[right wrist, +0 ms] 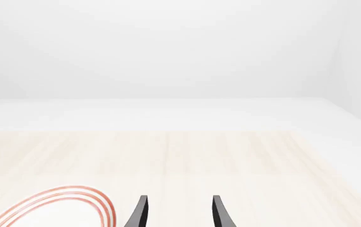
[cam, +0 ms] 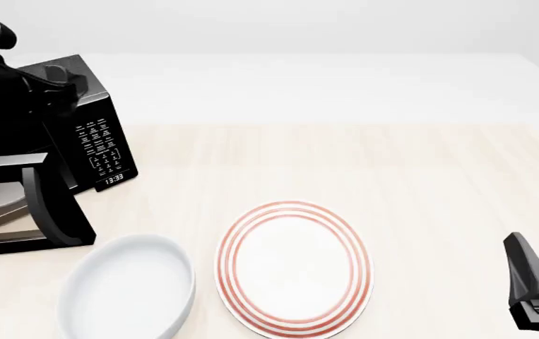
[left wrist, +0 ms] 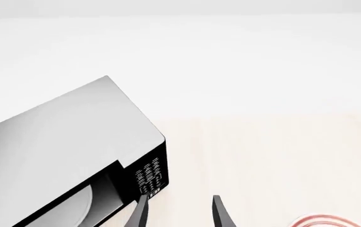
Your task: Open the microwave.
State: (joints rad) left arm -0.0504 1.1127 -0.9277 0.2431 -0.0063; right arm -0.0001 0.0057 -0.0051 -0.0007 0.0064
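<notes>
Microwave [cam: 99, 145] at table's [cam: 364, 155] far left, door ajar, clock reads 13:33; keypad lettering too small to read. My left claw [left wrist: 180, 213] beside it, parted, empty. Right claw [right wrist: 179, 213] likewise parted, empty.

You're in a simulated kitchen-style tabletop setup, not a real room: flat blank white backdrop, render-clean surfaces. Kitchen cues: black microwave [cam: 99, 141] with keypad and clock display at far left of the pale wood-grain table [cam: 364, 162], a white bowl [cam: 133, 286] and red-ringed white plate [cam: 293, 265] side by side near your edge.
</notes>
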